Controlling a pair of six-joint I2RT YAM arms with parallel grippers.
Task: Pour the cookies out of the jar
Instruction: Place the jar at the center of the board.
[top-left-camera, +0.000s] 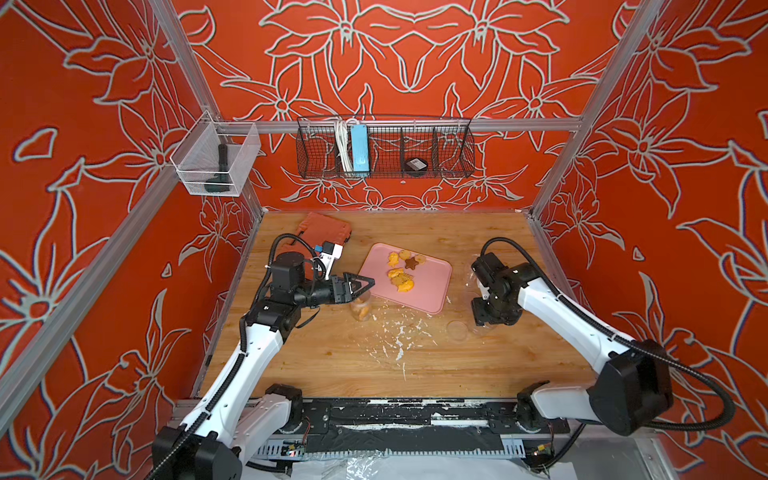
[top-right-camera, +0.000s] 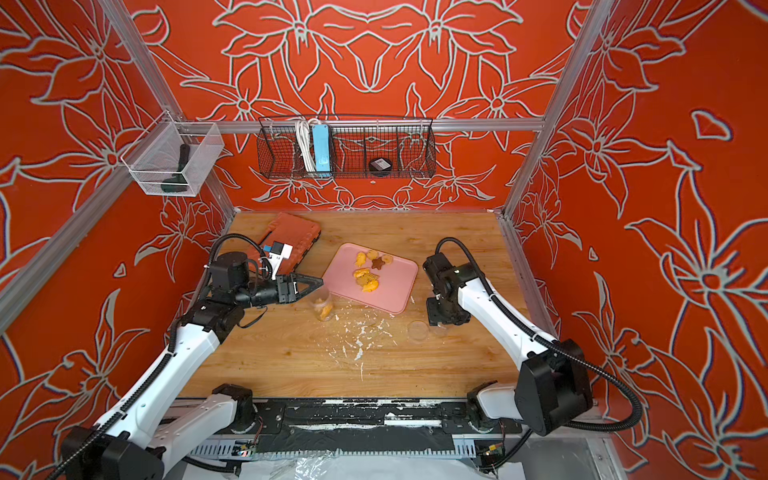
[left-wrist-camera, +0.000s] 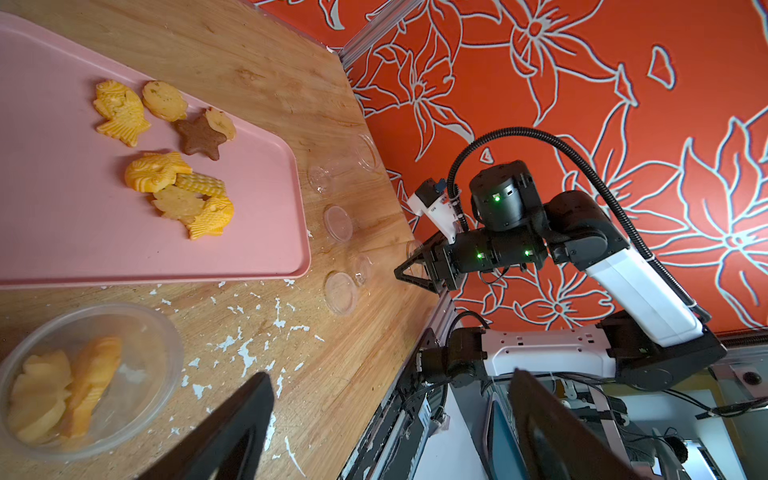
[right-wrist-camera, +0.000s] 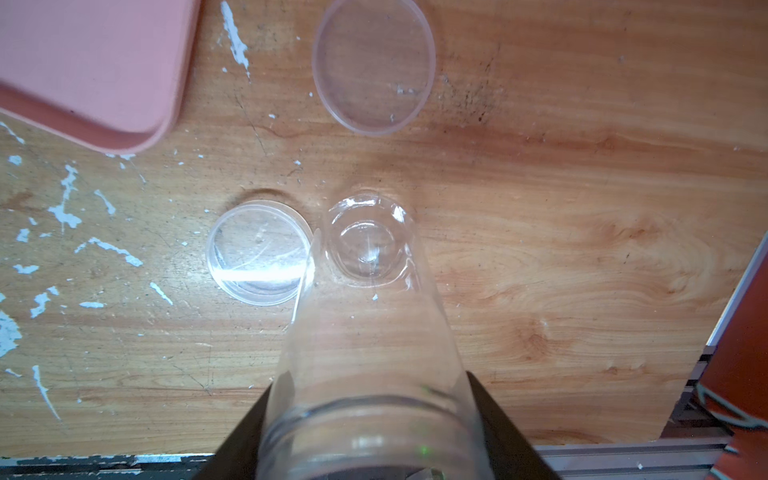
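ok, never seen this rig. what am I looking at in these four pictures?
Two robot arms work at a wooden table, each ending in a two-fingered gripper. Two pictures come from one overhead stereo camera, so they look nearly the same. The other two come from cameras on the arms' wrists. On the table are a pink tray with cookies poured on it, loose clear lids and white flakes. The left gripper is open, holding nothing, close to a jar with a few cookies inside. The right gripper is shut on an empty clear jar, held upright.
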